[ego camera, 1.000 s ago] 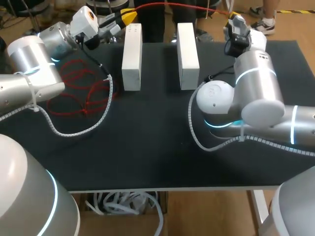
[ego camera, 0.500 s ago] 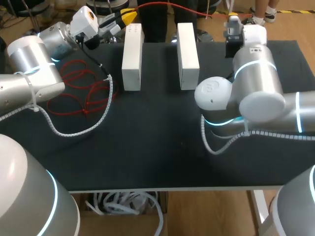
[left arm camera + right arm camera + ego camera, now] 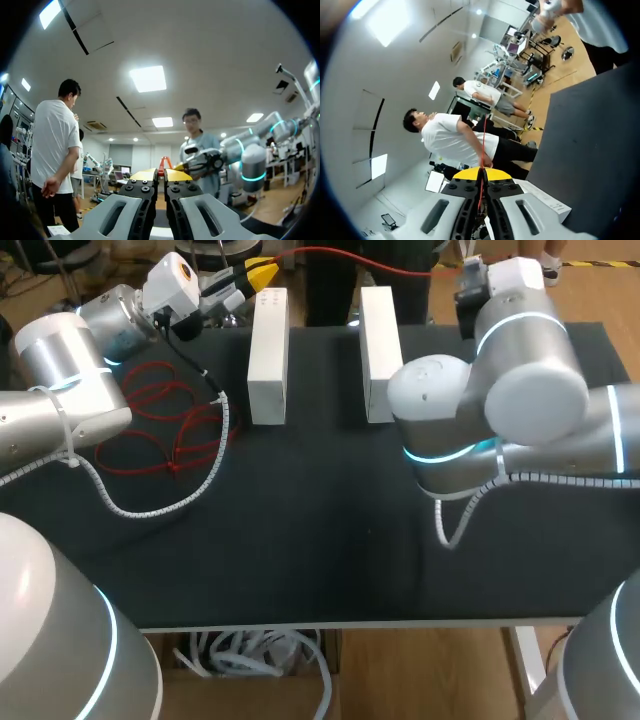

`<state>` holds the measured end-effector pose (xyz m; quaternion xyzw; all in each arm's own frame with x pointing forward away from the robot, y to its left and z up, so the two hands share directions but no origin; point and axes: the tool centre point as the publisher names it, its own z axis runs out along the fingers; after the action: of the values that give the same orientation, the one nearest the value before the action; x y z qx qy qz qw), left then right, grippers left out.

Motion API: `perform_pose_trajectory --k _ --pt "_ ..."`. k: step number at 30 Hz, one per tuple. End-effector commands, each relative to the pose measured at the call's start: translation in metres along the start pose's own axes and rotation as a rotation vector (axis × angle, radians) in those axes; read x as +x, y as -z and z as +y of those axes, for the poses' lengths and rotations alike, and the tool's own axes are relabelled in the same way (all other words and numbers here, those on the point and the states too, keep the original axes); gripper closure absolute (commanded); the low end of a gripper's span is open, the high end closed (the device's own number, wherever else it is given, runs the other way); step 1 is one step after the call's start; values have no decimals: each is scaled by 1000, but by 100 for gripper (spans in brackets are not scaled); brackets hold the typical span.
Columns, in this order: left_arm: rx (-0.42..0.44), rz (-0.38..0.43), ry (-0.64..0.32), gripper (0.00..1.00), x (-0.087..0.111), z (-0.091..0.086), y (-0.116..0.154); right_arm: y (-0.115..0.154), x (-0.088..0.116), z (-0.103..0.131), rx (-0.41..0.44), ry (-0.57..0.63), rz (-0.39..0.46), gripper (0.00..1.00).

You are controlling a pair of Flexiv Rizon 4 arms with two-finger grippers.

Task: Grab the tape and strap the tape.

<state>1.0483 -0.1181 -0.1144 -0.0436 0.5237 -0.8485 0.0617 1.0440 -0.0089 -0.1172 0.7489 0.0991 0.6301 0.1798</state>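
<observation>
Here, thin red tape [image 3: 178, 452], looped.

A matt black rectangular worktop [image 3: 300, 540] with a thin white front edge [image 3: 350, 623] stands on a white leg [image 3: 525, 660] at its near right corner. Light-brown wooden floor [image 3: 420, 680] shows below that front edge. High over the worktop, a white ceiling [image 3: 210, 55] carries bright rectangular light panels [image 3: 147, 78].

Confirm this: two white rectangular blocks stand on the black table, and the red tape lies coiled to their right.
Not right. The head view shows the red tape lying coiled to the left of the two white rectangular blocks, on the black table.
</observation>
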Motion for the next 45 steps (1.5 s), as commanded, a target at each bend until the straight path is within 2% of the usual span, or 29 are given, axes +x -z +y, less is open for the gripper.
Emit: perform_pose_trajectory --k 1,4,15,16,18,21,23,25,44,45 --pt "0 -2 -1 100 1 0 0 5 3 -15 -201 194 315 100" --pt "0 -2 -1 100 1 0 0 5 1 -18 -208 365 416 100" --pt "0 -2 -1 100 1 0 0 4 1 -18 -204 374 417 100" --pt "-65 -25 17 100 1 -3 0 4 1 -18 -204 374 417 100" --pt "-248 -111 151 100 -1 -6 -4 4 1 -18 -204 374 417 100" --pt "-496 -192 316 100 -5 -4 -8 4 1 -18 -204 374 417 100" --pt "-625 -246 383 100 -5 -3 -11 4 1 -18 -204 374 417 100" --pt "-710 -291 427 100 -4 -3 -14 4 1 -18 -204 374 417 100" --pt "-710 -291 427 100 -4 -3 -14 4 1 -18 -204 374 417 100" --pt "-762 -250 403 100 -7 -1 -15 4 1 -18 -204 374 417 100"
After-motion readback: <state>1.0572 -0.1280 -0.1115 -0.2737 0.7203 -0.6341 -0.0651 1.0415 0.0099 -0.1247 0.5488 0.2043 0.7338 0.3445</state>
